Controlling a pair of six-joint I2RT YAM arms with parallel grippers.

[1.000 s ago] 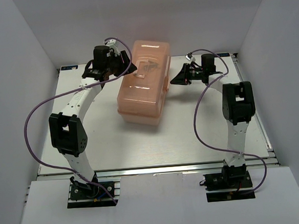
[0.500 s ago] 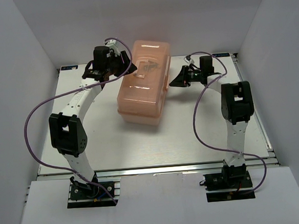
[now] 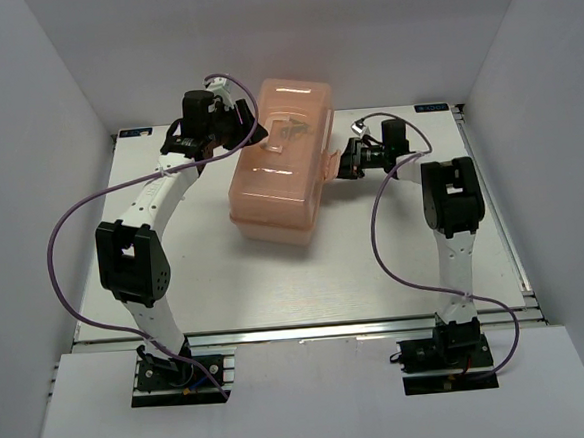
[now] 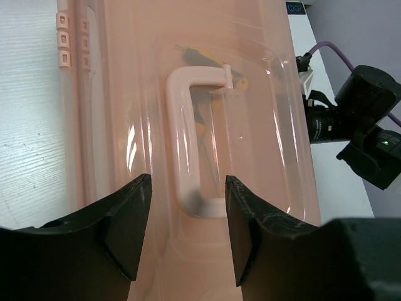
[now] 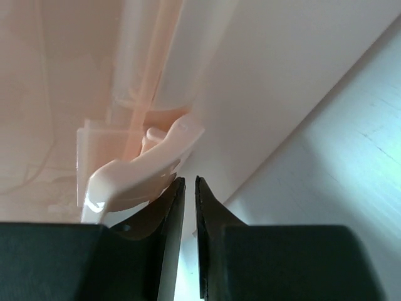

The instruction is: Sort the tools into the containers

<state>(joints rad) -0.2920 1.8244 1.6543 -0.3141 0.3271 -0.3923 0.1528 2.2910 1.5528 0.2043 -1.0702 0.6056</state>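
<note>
The salmon-pink toolbox [image 3: 276, 165] stands closed in the middle of the table, its translucent lid [image 4: 263, 125] down. Through the lid a few tools [image 4: 207, 59] with yellow-and-black handles show dimly under the white handle [image 4: 182, 144]. My left gripper [image 4: 188, 185] hovers over the lid just short of the handle's near end, open and holding nothing. At the box's right side my right gripper [image 5: 188, 182] is shut with only a slit between its fingers. Its tips sit right below the pale latch [image 5: 135, 172], and the left fingertip touches the latch's underside.
The toolbox's hinge ribs [image 4: 62, 37] run along the lid's left edge, beside the white table [image 3: 375, 263]. The right arm's wrist [image 4: 363, 119] shows in the left wrist view, close to the box's right side. White walls enclose the table.
My right gripper has moved left, from a short way off the toolbox up against its right side at the latch. The left arm and the toolbox have not moved.
</note>
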